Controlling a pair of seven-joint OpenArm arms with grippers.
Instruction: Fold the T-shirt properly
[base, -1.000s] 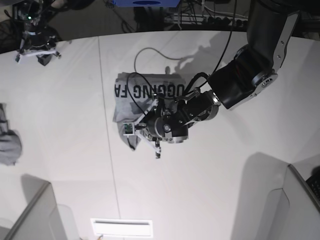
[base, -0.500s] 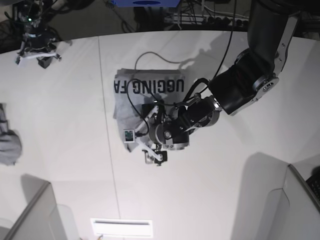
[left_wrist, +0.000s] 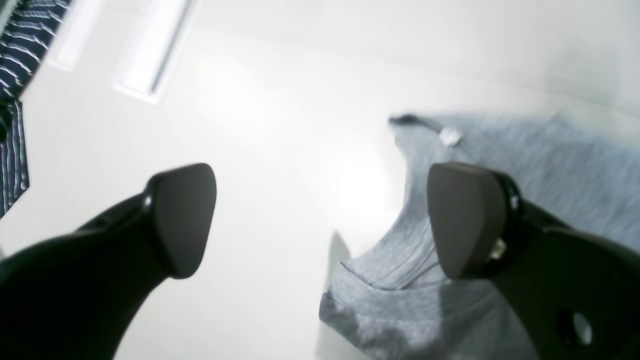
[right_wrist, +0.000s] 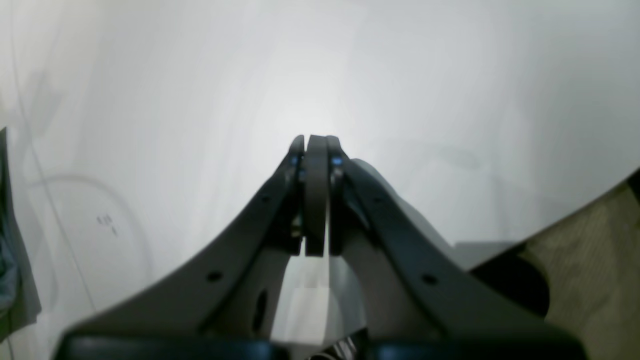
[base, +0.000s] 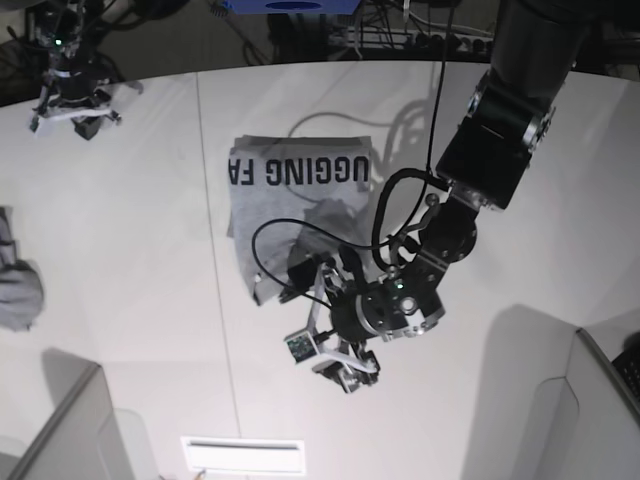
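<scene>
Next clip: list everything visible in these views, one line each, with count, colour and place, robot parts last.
T-shirt: one, heather grey with black lettering, partly folded, centre of table.
Cloth lump: one, grey, table's left edge in the base view.
Table: one, white, under everything.
Cable: one, black, looping over the T-shirt from the left arm.
Bins: two, light grey, bottom corners of the base view.
Left gripper: one, black, jaws wide apart and empty, just off the T-shirt's near edge.
Right gripper: one, black, jaws shut and empty, over bare table at the far left corner.
</scene>
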